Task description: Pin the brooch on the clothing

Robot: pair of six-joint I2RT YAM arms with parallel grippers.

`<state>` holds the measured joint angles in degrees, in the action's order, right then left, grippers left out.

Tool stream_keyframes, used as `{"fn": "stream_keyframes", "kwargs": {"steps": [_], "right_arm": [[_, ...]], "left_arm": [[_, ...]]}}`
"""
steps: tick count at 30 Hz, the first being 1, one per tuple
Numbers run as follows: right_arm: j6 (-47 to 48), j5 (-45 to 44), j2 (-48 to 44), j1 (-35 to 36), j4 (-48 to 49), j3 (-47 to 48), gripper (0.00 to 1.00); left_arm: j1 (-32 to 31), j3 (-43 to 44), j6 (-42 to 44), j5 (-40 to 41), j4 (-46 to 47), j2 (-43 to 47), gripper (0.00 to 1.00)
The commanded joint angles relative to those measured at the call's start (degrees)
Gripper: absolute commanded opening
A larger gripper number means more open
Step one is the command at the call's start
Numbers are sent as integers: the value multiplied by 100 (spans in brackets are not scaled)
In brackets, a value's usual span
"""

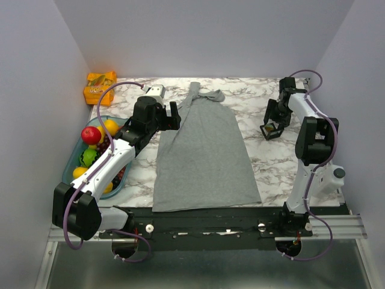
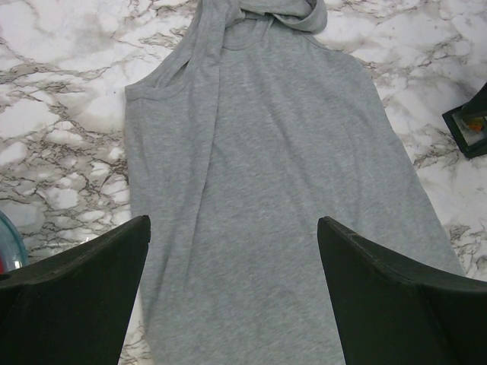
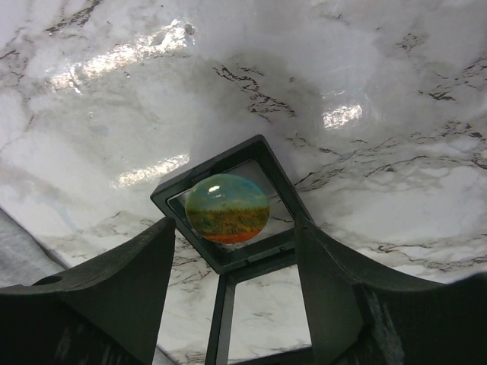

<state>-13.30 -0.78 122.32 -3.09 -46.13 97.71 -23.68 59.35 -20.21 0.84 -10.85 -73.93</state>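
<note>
One brooch (image 3: 227, 207), one clothing (image 1: 204, 150); left gripper (image 2: 233, 228) gapes, right gripper (image 3: 236, 228) straddles the brooch (grip unclear).

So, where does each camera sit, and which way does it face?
Top external: above and behind the arms, facing down on the white marble table; both arms show.
Left wrist: on the left arm, facing down at the plain light-grey sleeveless tank top; its two dark fingers show, apart.
Right wrist: low, facing the small round green-orange-red brooch in a black square frame; its fingers flank the frame.
Shared: the left wrist view's right edge also catches that frame.
</note>
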Motion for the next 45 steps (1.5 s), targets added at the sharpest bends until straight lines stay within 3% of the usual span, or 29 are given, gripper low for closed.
{"fn": "stream_keyframes", "kwargs": {"steps": [1, 22, 35, 45], "right_arm": [[-85, 34, 222, -7, -71, 2, 73], [240, -89, 503, -7, -318, 204, 65], [293, -54, 565, -7, -388, 319, 40], [196, 16, -128, -7, -441, 345, 36]], "left_arm": [[30, 103, -53, -75, -13, 28, 99], [30, 103, -80, -242, 4, 19, 99], [30, 112, -89, -251, -5, -34, 99], [30, 112, -71, -234, -5, -25, 99]]}}
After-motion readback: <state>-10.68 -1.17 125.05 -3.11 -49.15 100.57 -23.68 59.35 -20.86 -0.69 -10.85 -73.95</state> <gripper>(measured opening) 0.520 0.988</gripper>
